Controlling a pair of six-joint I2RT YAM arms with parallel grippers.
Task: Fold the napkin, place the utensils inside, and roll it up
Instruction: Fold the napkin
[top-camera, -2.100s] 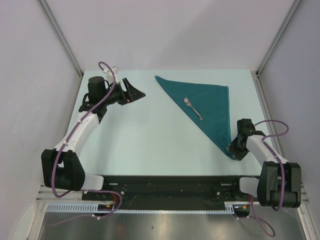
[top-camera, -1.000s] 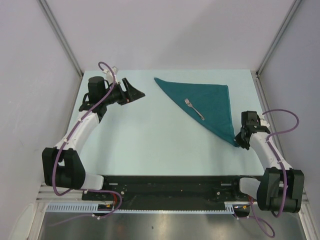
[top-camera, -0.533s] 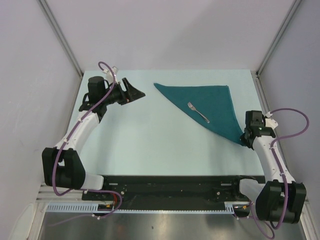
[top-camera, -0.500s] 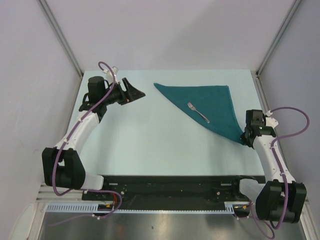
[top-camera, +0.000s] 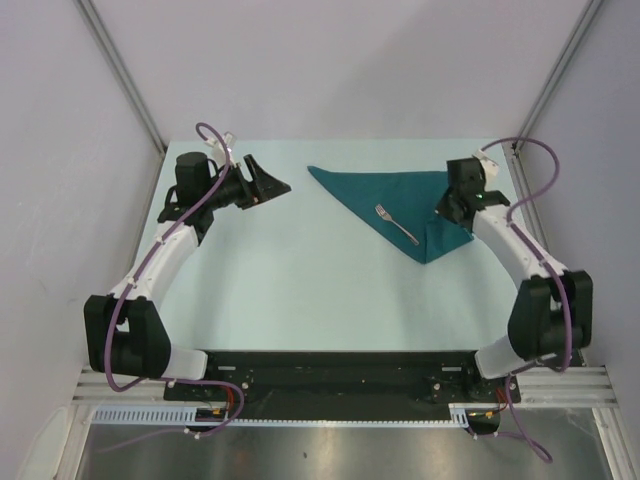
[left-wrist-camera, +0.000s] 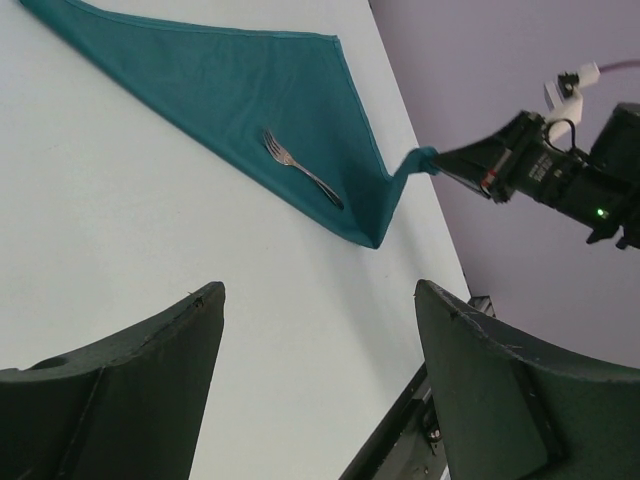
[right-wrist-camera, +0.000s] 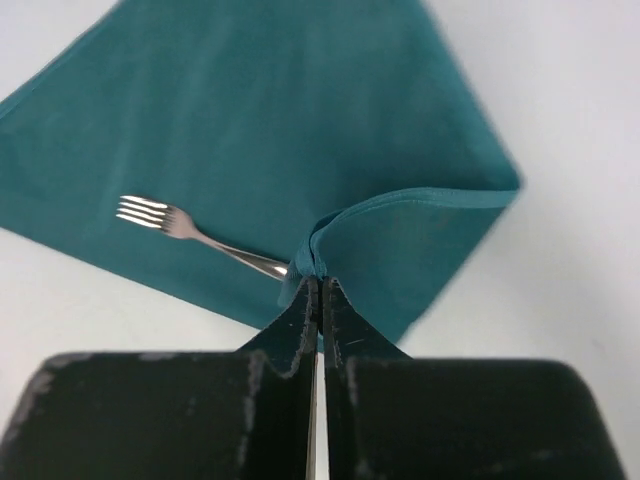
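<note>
The teal napkin (top-camera: 380, 190) lies as a folded triangle at the back right of the table. The silver fork (top-camera: 397, 225) rests on it near its long edge, tines toward the back left. My right gripper (top-camera: 443, 208) is shut on the napkin's right corner and holds it lifted above the cloth, curled back toward the fork's handle. The right wrist view shows the closed jaws (right-wrist-camera: 318, 280) pinching that corner over the napkin (right-wrist-camera: 270, 120) and fork (right-wrist-camera: 190, 228). My left gripper (top-camera: 280, 186) is open and empty, left of the napkin. Its wrist view (left-wrist-camera: 320, 295) shows the napkin (left-wrist-camera: 250, 100) and fork (left-wrist-camera: 300, 170).
The pale table (top-camera: 300, 270) is bounded by grey walls at the left, back and right. A black rail (top-camera: 340, 365) with the arm bases runs along the near edge. My right arm reaches along the right side.
My right gripper has carried the napkin's near right corner up and back, toward the fork, so the long point is now folded over. The left arm has not moved.
</note>
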